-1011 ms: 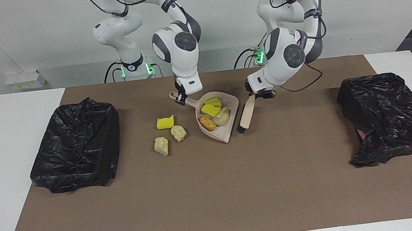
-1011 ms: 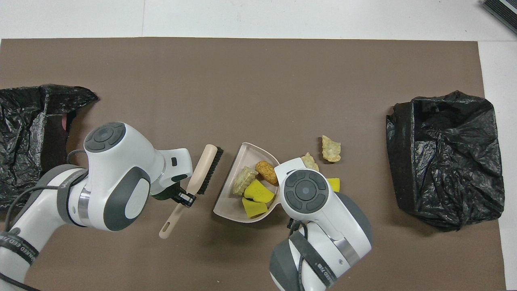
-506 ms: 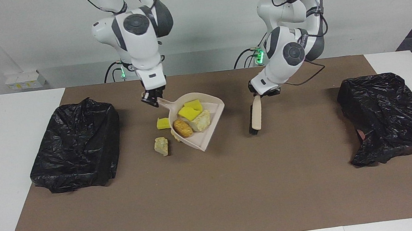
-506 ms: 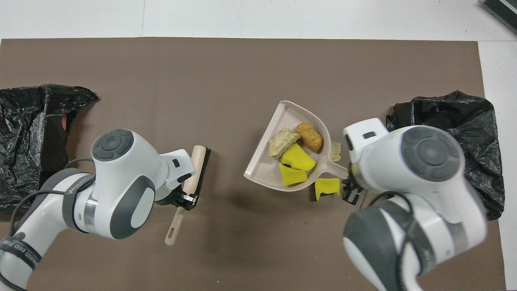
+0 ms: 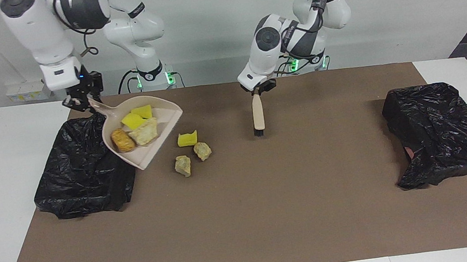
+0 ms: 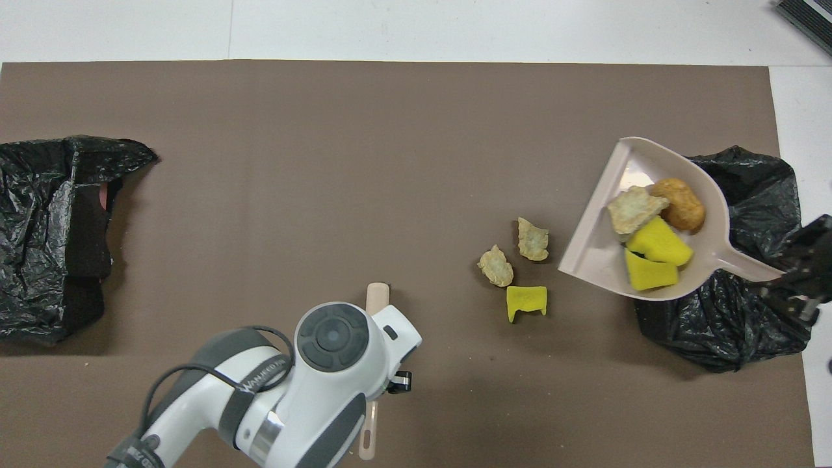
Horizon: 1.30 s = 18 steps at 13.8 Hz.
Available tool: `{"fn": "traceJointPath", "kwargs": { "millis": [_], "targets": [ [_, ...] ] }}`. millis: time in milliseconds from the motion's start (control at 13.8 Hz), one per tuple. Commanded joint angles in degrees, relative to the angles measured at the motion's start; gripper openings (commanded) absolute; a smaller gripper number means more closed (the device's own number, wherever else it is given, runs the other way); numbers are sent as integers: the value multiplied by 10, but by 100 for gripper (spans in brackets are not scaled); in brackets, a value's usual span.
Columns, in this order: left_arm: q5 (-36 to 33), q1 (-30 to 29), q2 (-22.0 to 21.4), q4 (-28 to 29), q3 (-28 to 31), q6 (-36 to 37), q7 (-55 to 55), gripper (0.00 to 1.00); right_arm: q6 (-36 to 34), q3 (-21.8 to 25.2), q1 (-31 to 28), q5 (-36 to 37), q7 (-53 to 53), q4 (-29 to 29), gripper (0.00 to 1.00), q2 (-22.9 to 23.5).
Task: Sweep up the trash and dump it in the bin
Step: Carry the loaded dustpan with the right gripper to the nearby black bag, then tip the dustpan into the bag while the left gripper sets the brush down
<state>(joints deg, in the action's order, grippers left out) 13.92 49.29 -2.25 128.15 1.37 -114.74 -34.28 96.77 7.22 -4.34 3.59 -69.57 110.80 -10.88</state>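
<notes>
My right gripper (image 5: pixel 88 102) is shut on the handle of the beige dustpan (image 5: pixel 163 112) and holds it in the air, tilted, over the edge of the black-lined bin (image 5: pixel 80 179) at the right arm's end. The pan (image 6: pixel 595 253) carries four pieces of trash (image 6: pixel 656 244): two yellow sponge pieces, a beige lump and an orange-brown chunk. Three scraps lie on the mat beside the bin: a yellow one (image 5: pixel 187 139) and two beige lumps (image 5: pixel 203 150) (image 5: pixel 183 165). My left gripper (image 5: pixel 256 89) is shut on the beige brush (image 5: pixel 258 113), bristles down, over the middle of the mat's robot-side edge.
A second black-lined bin (image 5: pixel 439 125) stands at the left arm's end of the table. A brown mat (image 5: pixel 269 214) covers the table between the two bins. In the overhead view the left arm's wrist (image 6: pixel 331 364) covers most of the brush.
The right arm lifted the loaded dustpan off the mat's middle and swung it to the bin at its end. The left arm carried the brush nearer to the robots.
</notes>
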Motion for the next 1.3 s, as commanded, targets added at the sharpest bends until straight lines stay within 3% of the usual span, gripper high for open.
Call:
{"fn": "traceJointPath", "kwargs": {
  "millis": [0, 144, 289, 433, 506, 578, 650, 795, 1084, 1228],
  "targets": [
    [-11, 40, -18, 37, 10, -45, -67, 0, -2, -5, -72, 53, -64, -6, 0, 1],
    [-10, 40, -9, 51, 10, -69, -73, 0, 20, 3, -93, 120, -95, -6, 0, 5],
    [-10, 35, -11, 61, 10, -78, -87, 0, 65, 13, -120, 142, -153, 5, 0, 23],
    [-8, 24, -12, 71, 9, -93, -82, 0, 76, 10, -114, 226, -191, 8, 0, 26],
    [-8, 23, -12, 74, 10, -99, -78, 11, 81, 8, -112, 251, -213, 16, 0, 24],
    [-8, 21, -11, 73, 10, -95, -75, 74, 98, 7, -100, 268, -238, 26, 0, 20],
    [-8, 19, -9, 68, 10, -89, -76, 100, 114, 7, -84, 308, -261, 36, 0, 18],
    [-7, 13, -12, 60, 18, -75, -83, 100, 139, 6, -68, 348, -296, 38, 0, 19],
    [-10, -116, -2, 3, 17, -20, -75, 100, 136, 7, -52, 395, -302, 43, 0, 35],
    [-11, -142, -2, -25, 18, -17, -74, 100, 135, 6, -24, 439, -303, 42, 0, 37]
  ]
}}
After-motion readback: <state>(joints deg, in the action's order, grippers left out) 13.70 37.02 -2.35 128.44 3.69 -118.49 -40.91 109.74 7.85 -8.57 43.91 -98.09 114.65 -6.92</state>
